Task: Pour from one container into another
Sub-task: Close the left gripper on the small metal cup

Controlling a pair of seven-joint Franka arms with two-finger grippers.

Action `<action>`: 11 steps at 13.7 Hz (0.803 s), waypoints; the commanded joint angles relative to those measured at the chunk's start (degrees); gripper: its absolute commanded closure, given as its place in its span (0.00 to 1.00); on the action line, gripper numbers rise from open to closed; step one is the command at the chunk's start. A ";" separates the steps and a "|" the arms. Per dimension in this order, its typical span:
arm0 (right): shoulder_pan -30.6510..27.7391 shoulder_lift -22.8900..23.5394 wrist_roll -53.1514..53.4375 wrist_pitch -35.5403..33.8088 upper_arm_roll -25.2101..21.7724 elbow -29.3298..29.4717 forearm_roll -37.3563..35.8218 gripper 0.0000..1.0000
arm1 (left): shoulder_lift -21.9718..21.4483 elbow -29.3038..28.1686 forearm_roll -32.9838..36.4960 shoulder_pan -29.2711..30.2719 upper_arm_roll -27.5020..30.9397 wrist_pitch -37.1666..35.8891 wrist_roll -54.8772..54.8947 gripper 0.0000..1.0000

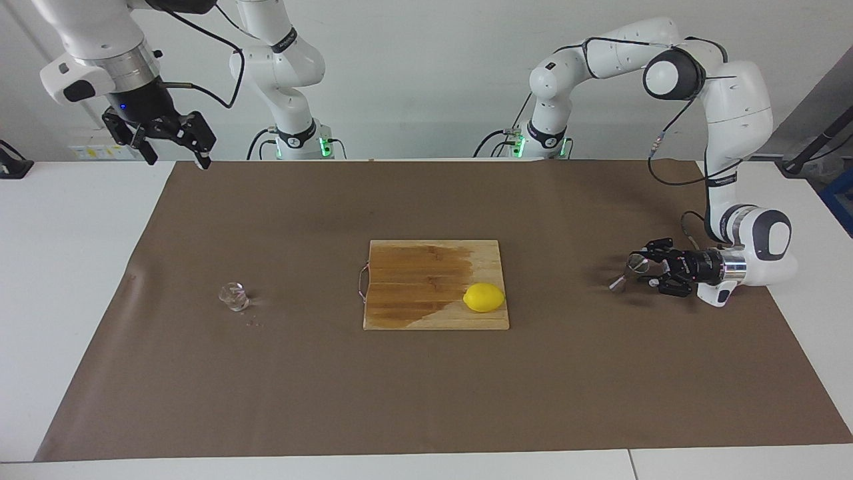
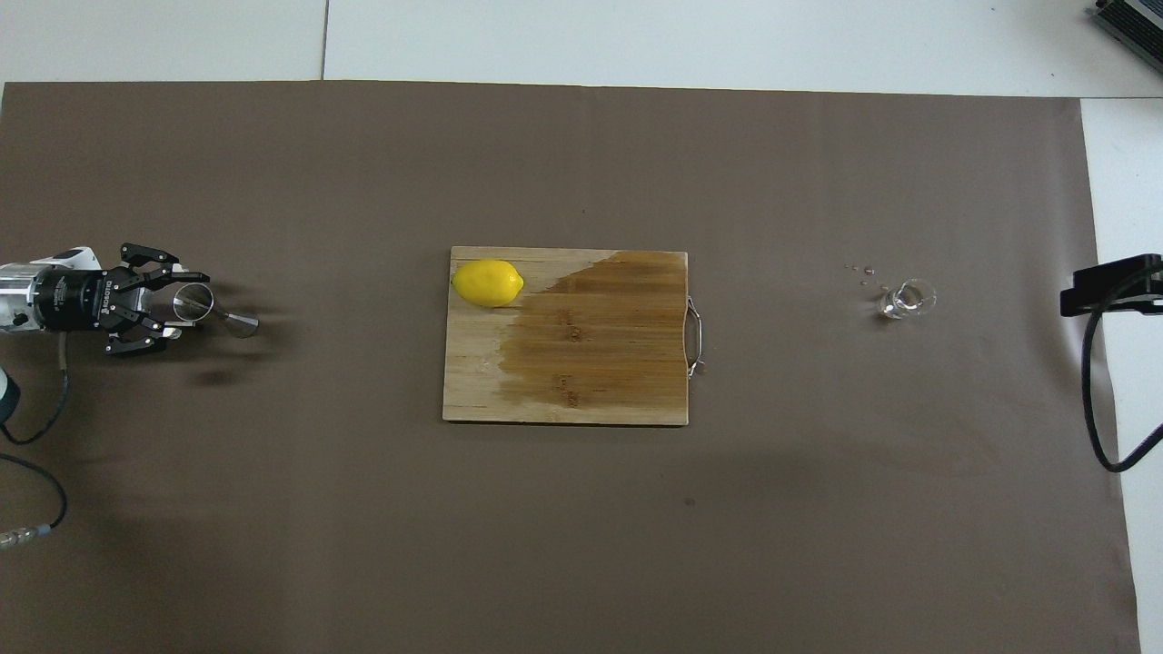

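Since the wooden board point(image 1: 433, 283) w/ lemon point(image 1: 484, 297) fills mid-table, both vessels sit off it, well apart. Right gripper point(image 1: 174, 142) waits high at the mat's edge, midway along its own end, fingers apart. Left gripper point(image 1: 645, 269) lies low, side-on, fingers drawn in round the steel jigger point(image 2: 213, 312)'s wide cone; firm clamp — can't tell. Jigger: light, rigid, slick; narrow waist prob. the surer hold. Glass cup point(image 1: 234, 297), toward right arm's end: tiny, fragile, slippery; take by its sides, gently.
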 commanded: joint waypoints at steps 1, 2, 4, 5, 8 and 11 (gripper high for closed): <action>-0.06 -1.37 0.16 0.89 0.29 -1.75 -0.39 0.00 | -0.56 -1.43 -0.94 0.16 -0.23 1.54 0.48 0.55; -0.06 -1.37 0.08 0.89 0.29 -1.75 -0.39 0.00 | -0.56 -1.43 -0.94 0.16 -0.23 1.54 0.48 0.58; -0.06 -1.37 0.08 0.89 0.29 -1.75 -0.39 0.00 | -0.56 -1.34 -1.03 0.07 -0.23 1.45 0.39 0.63; -0.06 -1.37 0.16 0.89 0.29 -1.75 -0.39 0.00 | -0.56 -1.25 -1.12 -0.01 -0.23 1.36 0.31 0.65; -0.06 -1.37 0.16 0.89 0.29 -1.75 -0.39 0.00 | -0.91 -0.72 -4.18 -2.11 -0.23 1.01 0.13 0.65; -0.06 -1.37 0.08 0.89 0.29 -1.75 -0.39 0.00 | -2.92 -1.16 -9.01 -5.80 -0.15 1.27 0.57 0.64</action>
